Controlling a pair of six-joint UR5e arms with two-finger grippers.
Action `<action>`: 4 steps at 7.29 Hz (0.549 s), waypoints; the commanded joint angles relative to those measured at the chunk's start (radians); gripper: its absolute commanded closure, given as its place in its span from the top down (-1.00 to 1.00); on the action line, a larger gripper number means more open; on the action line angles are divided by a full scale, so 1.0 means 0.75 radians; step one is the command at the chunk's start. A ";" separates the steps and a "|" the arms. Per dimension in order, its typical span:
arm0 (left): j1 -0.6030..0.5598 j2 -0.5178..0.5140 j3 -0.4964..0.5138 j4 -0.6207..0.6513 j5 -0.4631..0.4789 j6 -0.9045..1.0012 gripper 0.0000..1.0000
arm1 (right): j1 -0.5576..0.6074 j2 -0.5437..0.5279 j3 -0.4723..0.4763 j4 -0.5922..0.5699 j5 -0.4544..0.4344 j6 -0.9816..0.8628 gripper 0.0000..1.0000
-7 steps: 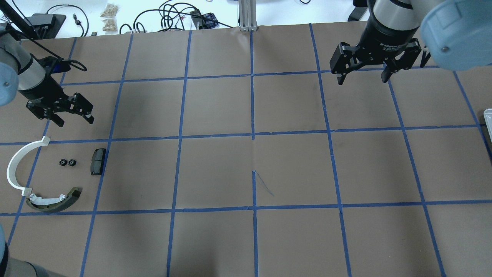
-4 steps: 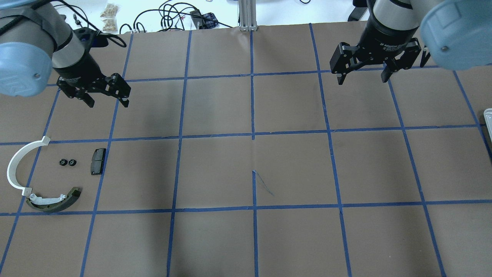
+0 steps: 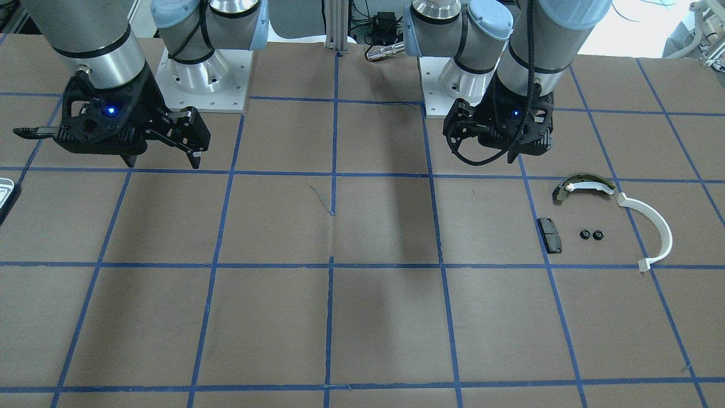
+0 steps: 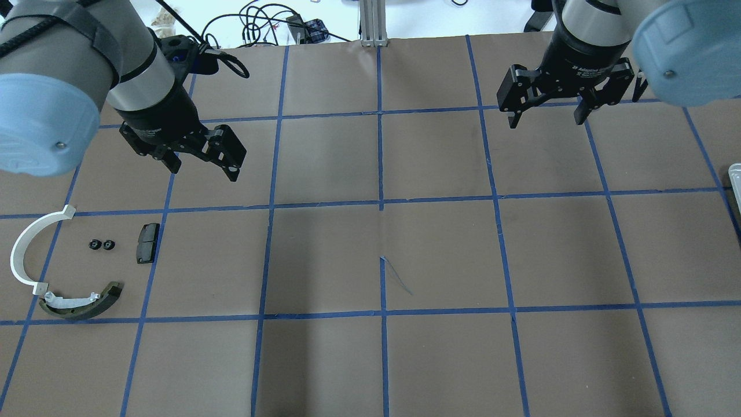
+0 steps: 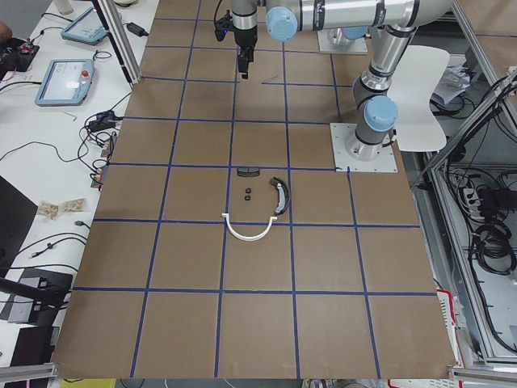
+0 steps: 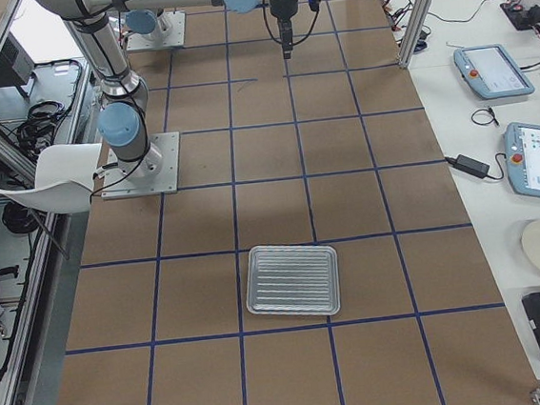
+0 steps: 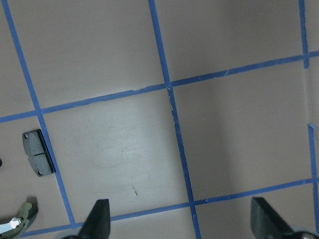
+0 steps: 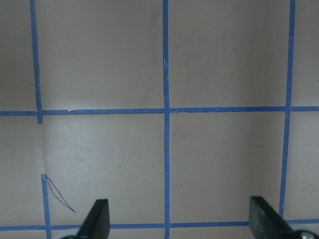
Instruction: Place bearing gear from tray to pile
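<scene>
Looking down on a brown-papered table [image 4: 440, 255] marked into squares with blue tape. Finding the left gripper [image 4: 204, 169] hanging above the paper, fingers spread wide apart and gripping nothing. Finding the right gripper [image 4: 546, 121] hanging likewise, well apart from the left gripper, fingers also spread wide and carrying nothing.

Locating the pile [image 4: 95, 245] off to the left gripper's left, near it but not under it. Counting four kinds of part in it:
- a white half-ring [image 4: 17, 258]
- an olive-and-white curved shoe [image 4: 87, 308], touching or almost touching the ring's near end
- a small black pad [image 4: 147, 243], lying closest to the gripper
- two tiny black round pieces [image 4: 107, 245], sitting side by side between ring and pad

Taking those round pieces for bearing gears, though too small for being sure.

Locating the tray [image 6: 292, 282] far out to the right of the right gripper, well apart from it and lying flat. Seeing only ribbed metal in it from the right-side view, with no part resting there.

Judging the task as finished or very nearly so: round pieces lying in the pile, tray looking bare, neither gripper carrying anything. Judging nothing left for fetching, as far as these views are showing. Possibly only the parking of both arms remaining.
</scene>
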 commanded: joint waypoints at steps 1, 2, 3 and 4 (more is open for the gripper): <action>-0.010 0.069 -0.035 -0.053 -0.007 -0.021 1.00 | 0.000 0.000 0.000 0.000 0.002 0.000 1.00; -0.008 0.070 -0.049 -0.044 -0.007 -0.021 1.00 | 0.000 0.000 0.000 0.000 -0.003 -0.002 1.00; 0.002 0.070 -0.047 -0.042 -0.009 -0.021 1.00 | 0.000 0.000 0.000 0.000 -0.003 0.000 1.00; 0.002 0.068 -0.051 -0.034 -0.007 -0.028 1.00 | 0.000 0.000 0.000 0.000 -0.005 0.000 1.00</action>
